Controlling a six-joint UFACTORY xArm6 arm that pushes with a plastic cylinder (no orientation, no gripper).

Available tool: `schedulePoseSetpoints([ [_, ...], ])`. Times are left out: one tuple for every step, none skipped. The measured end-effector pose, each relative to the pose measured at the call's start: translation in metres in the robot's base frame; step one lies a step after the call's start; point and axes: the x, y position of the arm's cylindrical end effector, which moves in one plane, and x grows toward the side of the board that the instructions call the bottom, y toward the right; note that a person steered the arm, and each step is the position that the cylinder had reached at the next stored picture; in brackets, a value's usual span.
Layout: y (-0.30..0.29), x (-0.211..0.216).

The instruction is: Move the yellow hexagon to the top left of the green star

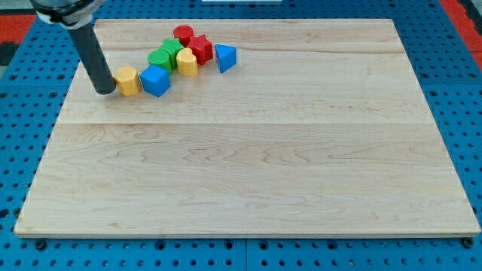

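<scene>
My tip (105, 91) rests on the board at the upper left, touching the left side of a yellow hexagon (127, 80). A blue cube (155, 80) sits against the hexagon's right side. Up and to the right of the cube, two green blocks stand together, one lower left (160, 59) and one behind it (172, 49). The one behind is the star. The yellow hexagon lies below and left of both green blocks.
A second yellow block (187, 63) sits right of the green pair. A red star-like block (199, 49), a red cylinder (183, 34) and a blue triangular block (225, 57) complete the cluster. The wooden board (248, 173) ends in blue pegboard.
</scene>
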Motion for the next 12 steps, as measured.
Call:
schedulePoseSetpoints([
  [0.02, -0.004],
  [0.023, 0.009],
  [0.042, 0.013],
  [0.044, -0.003],
  [0.044, -0.039],
  [0.044, -0.06],
  [0.008, -0.065],
  [-0.017, -0.08],
  [0.002, -0.089],
  [0.039, -0.089],
  [0.045, -0.092],
  [0.058, -0.092],
])
